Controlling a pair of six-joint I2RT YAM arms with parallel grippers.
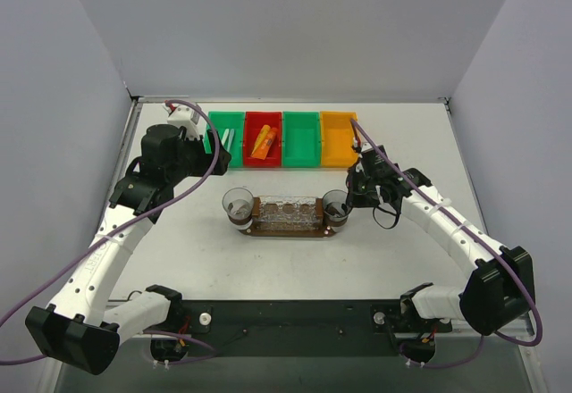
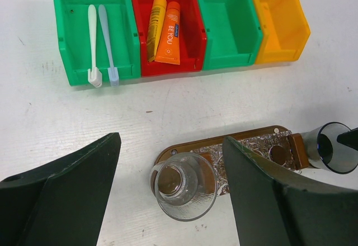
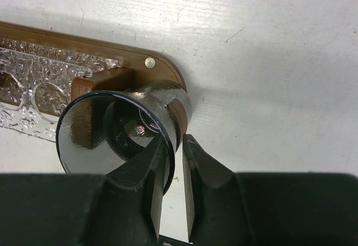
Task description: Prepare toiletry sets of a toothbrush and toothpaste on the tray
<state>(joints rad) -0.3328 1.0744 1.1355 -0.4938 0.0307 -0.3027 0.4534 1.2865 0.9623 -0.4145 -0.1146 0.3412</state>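
Two toothbrushes [image 2: 93,45] lie side by side in the green bin [image 2: 67,61] at 11 o'clock from the tray [image 3: 159,70]. Two toothpaste tubes [image 2: 169,33], one orange and one yellow, lie in the red bin [image 2: 193,45] beside it. There are four bins [image 1: 302,159] in all.

The tray carries two cups: a clear cup [image 2: 184,187] at its 9 o'clock end and a dark cup [image 3: 95,134] at 3 o'clock. The left hand [image 2: 170,140] hangs spread wide over the clear cup. The right hand [image 3: 175,145] pinches the dark cup's rim.

The table [image 1: 179,250] is white and the walls [image 1: 286,27] pale grey.

The small flat orange toothpaste tube [image 2: 169,36] in the red plastic bin [image 2: 193,61] reads "BE YOU" in white; nothing else is legible.
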